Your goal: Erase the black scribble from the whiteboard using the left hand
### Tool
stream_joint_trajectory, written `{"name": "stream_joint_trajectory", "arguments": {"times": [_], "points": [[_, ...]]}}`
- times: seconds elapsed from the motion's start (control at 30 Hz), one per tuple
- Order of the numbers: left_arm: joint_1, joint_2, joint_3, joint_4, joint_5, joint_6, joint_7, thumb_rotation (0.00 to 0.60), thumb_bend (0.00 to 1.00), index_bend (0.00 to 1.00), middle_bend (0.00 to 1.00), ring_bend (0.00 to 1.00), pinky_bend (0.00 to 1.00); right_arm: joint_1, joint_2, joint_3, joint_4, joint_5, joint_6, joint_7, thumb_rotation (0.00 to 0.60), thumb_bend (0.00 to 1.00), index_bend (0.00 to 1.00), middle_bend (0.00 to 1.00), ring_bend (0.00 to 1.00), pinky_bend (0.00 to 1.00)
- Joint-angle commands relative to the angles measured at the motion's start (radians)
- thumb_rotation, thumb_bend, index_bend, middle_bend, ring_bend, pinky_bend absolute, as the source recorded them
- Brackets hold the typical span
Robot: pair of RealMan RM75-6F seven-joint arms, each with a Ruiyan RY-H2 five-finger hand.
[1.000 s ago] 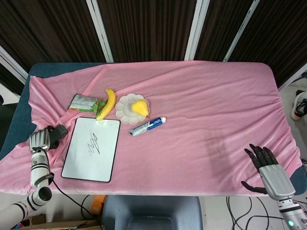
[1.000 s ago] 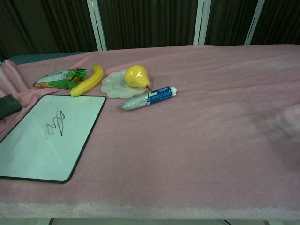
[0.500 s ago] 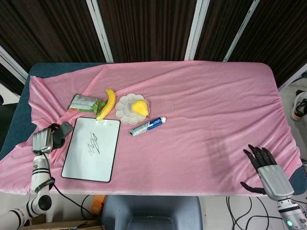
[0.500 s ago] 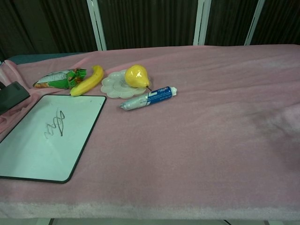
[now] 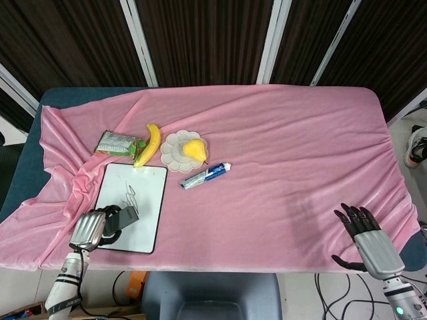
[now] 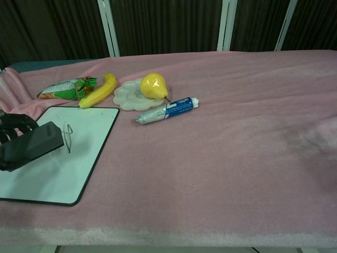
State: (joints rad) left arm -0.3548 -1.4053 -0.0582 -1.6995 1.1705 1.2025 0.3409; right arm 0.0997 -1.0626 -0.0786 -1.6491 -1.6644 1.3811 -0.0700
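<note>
At the lower left of the head view, the left hand (image 5: 93,229) grips a dark eraser (image 5: 127,216) and has come in from the cloth beside the whiteboard (image 5: 145,200) to hang over its lower half; a second ago it sat off the board's left edge. The black scribble (image 5: 133,195) lies in the middle of the board, just above the eraser, with part of it hidden in the chest view; it looks mostly unwiped, so wiping seems about to start. Above the board, in the upper left, lie a green snack packet (image 5: 115,142), a banana (image 5: 149,143) touching the board's top edge, and a pear (image 5: 194,149) on a white plate (image 5: 172,155); a toothpaste tube (image 5: 205,176) lies just right of the board's top corner. The board's near edge sits close to the worktop's (image 5: 280,133) front edge; open pink cloth stretches to the right. At the lower right, the right hand (image 5: 365,239) rests with fingers spread, holding nothing.
</note>
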Motion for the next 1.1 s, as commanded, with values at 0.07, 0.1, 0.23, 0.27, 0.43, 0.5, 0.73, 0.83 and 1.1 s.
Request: {"name": "stream_joint_trajectory", "arguments": {"times": [0.07,0.1,0.23,0.27,0.43,0.5,0.73,0.83,1.1], "points": [[-0.016,-0.035,-0.003,-0.022,-0.03,0.006,0.126,0.6,0.69,0.68,0.75,0.6,0.4,0.002,-0.001,-0.002,0.0,-0.001,-0.004,-0.003,0.6,0.34,0.0,0.0,0.0,0.03],[-0.022,-0.043,-0.006,-0.025,-0.04,0.006,0.151,0.6,0.69,0.68,0.76,0.6,0.4,0.003,-0.002,-0.001,0.001,0.0,-0.006,-0.003,0.6,0.34,0.0,0.0,0.0,0.03],[-0.05,-0.078,-0.021,-0.033,-0.083,0.016,0.263,0.6,0.7,0.68,0.76,0.6,0.4,0.005,-0.003,0.001,0.001,0.004,-0.011,-0.006,0.6,0.34,0.0,0.0,0.0,0.03],[-0.06,-0.09,-0.03,-0.032,-0.102,0.018,0.295,0.6,0.7,0.68,0.77,0.6,0.39,0.006,-0.003,0.001,0.0,0.005,-0.011,-0.006,0.6,0.34,0.0,0.0,0.0,0.03],[-0.103,-0.128,-0.073,-0.019,-0.208,0.016,0.396,0.6,0.7,0.68,0.77,0.6,0.39,0.006,-0.001,0.0,-0.001,0.006,-0.01,-0.003,0.6,0.34,0.0,0.0,0.0,0.03],[-0.118,-0.139,-0.086,-0.014,-0.253,0.011,0.422,0.6,0.7,0.69,0.77,0.6,0.39,0.006,-0.001,0.0,-0.001,0.007,-0.01,-0.001,0.6,0.34,0.0,0.0,0.0,0.03],[-0.163,-0.16,-0.111,0.015,-0.373,-0.009,0.475,0.6,0.7,0.69,0.77,0.6,0.39,0.007,0.002,0.001,-0.004,0.009,-0.011,0.0,0.6,0.34,0.0,0.0,0.0,0.03],[-0.178,-0.167,-0.118,0.032,-0.407,-0.018,0.479,0.6,0.7,0.69,0.77,0.6,0.39,0.007,0.001,0.001,-0.004,0.01,-0.011,-0.001,0.6,0.34,0.0,0.0,0.0,0.03],[-0.212,-0.183,-0.138,0.092,-0.476,-0.031,0.466,0.6,0.7,0.69,0.77,0.6,0.39,0.007,0.001,0.001,-0.003,0.011,-0.01,0.001,0.6,0.34,0.0,0.0,0.0,0.03]]}}
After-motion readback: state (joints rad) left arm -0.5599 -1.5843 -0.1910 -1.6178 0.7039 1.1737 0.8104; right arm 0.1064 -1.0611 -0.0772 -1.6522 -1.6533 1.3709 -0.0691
